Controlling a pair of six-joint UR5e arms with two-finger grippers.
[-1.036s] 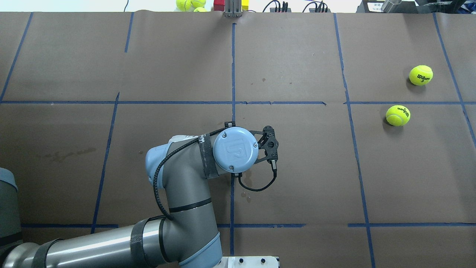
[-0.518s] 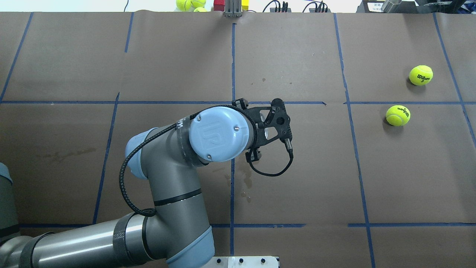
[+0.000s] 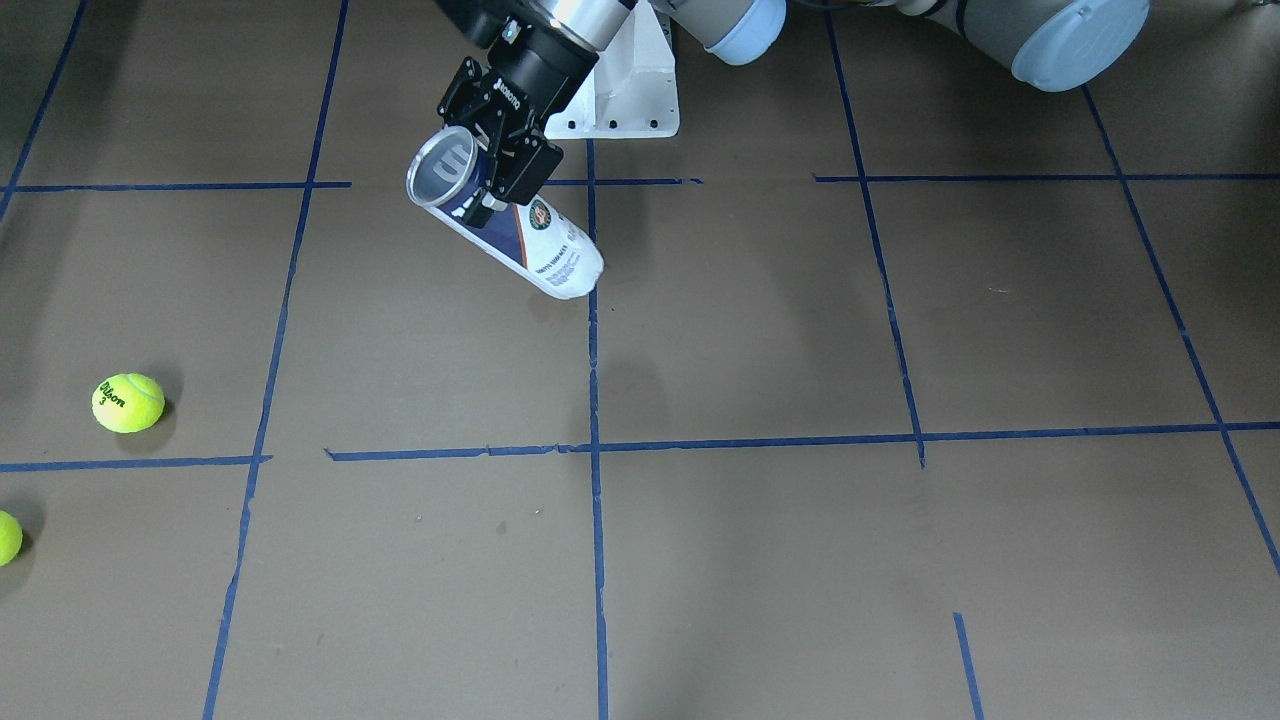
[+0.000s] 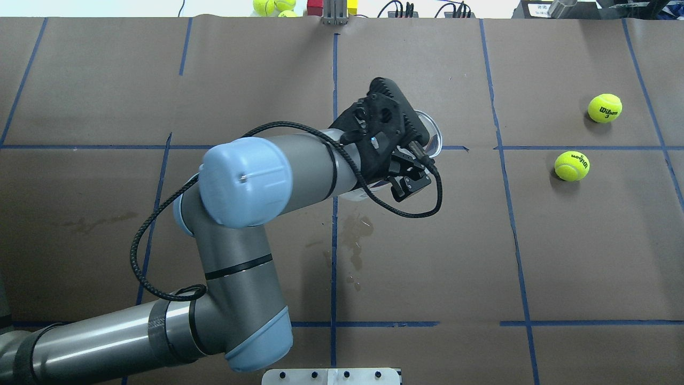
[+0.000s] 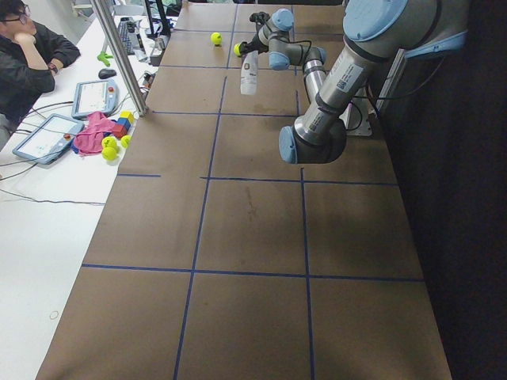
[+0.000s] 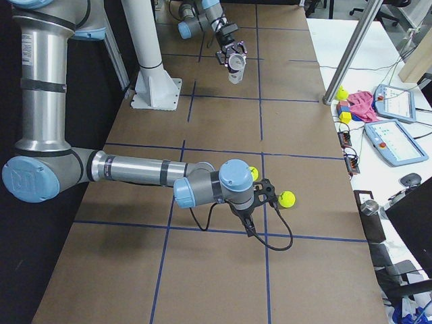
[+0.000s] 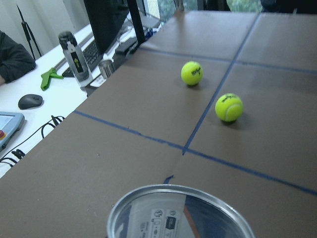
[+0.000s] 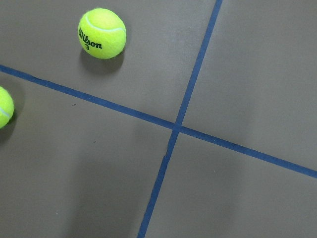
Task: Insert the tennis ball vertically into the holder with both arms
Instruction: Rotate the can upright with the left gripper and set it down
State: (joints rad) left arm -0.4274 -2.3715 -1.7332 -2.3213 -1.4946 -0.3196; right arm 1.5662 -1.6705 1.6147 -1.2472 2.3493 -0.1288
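Left gripper [image 3: 498, 160] is clenched round the tennis ball can [image 3: 545, 252] near its open mouth. The can is off the table and tilted (not upright yet), over the middle. Right gripper [image 6: 268, 196] hovers by the tennis balls [image 3: 128, 403] at the table's right end; its jaws stand wide open. Step looks like presenting the can. Next needs the mouth turned up and the right arm grabbing a ball.

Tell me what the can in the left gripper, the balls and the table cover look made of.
The holder: clear glossy plastic, see-through at its open end, printed white-and-navy label; silvery rim, possibly metal. The tennis balls: matte yellow-green felt, fuzzy-looking. The table cover: matte brown paper, probably, stained in places; blue tape lines across it.
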